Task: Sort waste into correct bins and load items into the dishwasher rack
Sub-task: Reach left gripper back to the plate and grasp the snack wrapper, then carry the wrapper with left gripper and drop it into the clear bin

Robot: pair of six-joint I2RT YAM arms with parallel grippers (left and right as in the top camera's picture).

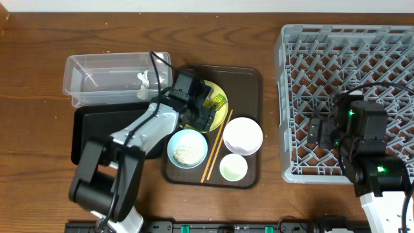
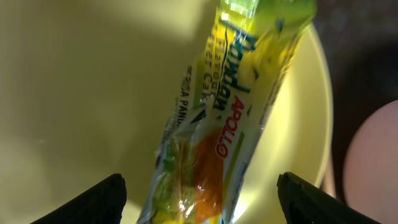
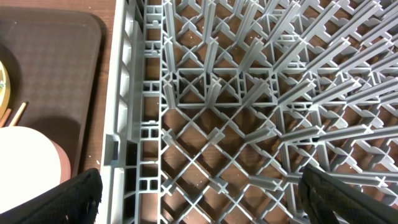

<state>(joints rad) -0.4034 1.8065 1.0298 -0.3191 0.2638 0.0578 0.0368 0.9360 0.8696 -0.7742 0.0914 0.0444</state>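
Observation:
The green-and-yellow snack wrapper (image 1: 217, 101) lies on the round yellow plate (image 1: 223, 115). My left gripper (image 1: 202, 114) is open just over it. In the left wrist view the wrapper (image 2: 217, 124) runs between the spread fingers (image 2: 199, 205) above the plate (image 2: 93, 93). My right gripper (image 1: 321, 133) is open and empty over the left part of the grey dishwasher rack (image 1: 349, 58), whose lattice (image 3: 249, 93) fills the right wrist view between the fingers (image 3: 202, 193). The clear bin (image 1: 97, 68) holds white tissue bits (image 1: 143, 79). The black bin (image 1: 90, 129) lies partly under my left arm.
On the dark brown tray (image 1: 251, 84) stand a white bowl (image 1: 242, 134), a light blue bowl (image 1: 187, 149) with rice, a pale green cup (image 1: 233, 168) and two chopsticks (image 1: 217, 145). The tray (image 3: 56, 62) and the white bowl (image 3: 25, 162) also show in the right wrist view.

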